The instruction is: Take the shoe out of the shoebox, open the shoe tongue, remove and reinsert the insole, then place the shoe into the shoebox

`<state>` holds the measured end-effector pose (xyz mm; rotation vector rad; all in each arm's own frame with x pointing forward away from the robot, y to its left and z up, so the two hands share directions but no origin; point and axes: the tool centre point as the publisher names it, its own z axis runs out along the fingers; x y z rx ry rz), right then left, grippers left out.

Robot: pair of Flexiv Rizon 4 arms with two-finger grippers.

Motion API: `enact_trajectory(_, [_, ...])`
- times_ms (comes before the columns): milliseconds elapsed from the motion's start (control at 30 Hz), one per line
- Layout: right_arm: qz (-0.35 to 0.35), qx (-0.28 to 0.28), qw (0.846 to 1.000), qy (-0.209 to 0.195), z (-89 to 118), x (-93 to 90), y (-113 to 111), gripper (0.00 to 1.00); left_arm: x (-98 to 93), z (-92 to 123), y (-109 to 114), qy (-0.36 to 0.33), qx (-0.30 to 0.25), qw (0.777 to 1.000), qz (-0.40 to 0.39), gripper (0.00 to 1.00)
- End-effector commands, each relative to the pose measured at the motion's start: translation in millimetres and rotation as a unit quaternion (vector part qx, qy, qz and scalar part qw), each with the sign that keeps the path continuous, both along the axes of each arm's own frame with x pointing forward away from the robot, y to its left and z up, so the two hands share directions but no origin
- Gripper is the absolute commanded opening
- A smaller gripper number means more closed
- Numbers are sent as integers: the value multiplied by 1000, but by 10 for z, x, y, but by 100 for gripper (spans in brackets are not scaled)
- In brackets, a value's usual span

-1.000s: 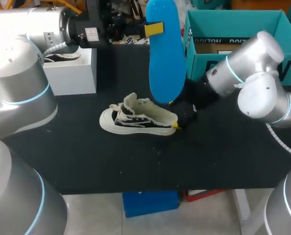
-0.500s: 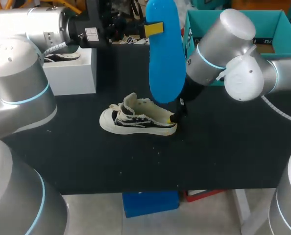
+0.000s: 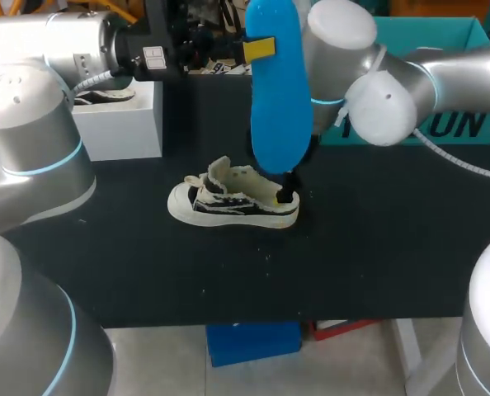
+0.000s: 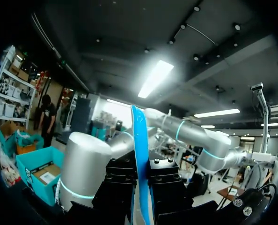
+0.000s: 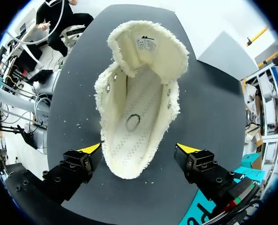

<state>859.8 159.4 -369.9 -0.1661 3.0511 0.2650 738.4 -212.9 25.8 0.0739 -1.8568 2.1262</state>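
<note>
Shoe [image 3: 228,198]: stands on its sole near the middle of the black table [image 3: 146,272], toe toward my left, heel toward my right. Its mouth gapes wide, the tongue is folded forward over the toe, and cream fleecy lining shows inside.
Right gripper [image 3: 286,191]: points straight down over the heel. Its fingers are spread wide with a yellow tip on either side of the heel end, and it grips nothing. Whether a tip brushes the lining cannot be told.
Insole [image 3: 278,99]: blue, upright in the air, its lower end just above and behind the heel.
Left gripper [image 3: 260,48]: clamped on the insole near its upper end. The left wrist view shows the insole edge-on, pinched between both black fingers.
Teal box: at the far right of the table behind the right arm [image 3: 369,74], well apart from the shoe.
Shoebox: white [image 3: 117,124], at the far left.
</note>
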Motion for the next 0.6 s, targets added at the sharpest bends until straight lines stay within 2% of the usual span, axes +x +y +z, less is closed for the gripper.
enact_trajectory(33, [-11, -131, 991, -13, 9, 8, 65, 100, -7, -7, -10, -1, -1, 1000, 2, 0])
enact_trajectory(300, [-7, -175, 984, -12, -8, 3, 97, 100, -7, -7, -10, -1, -1, 1000, 2, 0])
enact_trajectory(600, [-9, -158, 987, -9, -20, 0, 82, 100, -7, -7, -10, -1, -1, 1000, 2, 0])
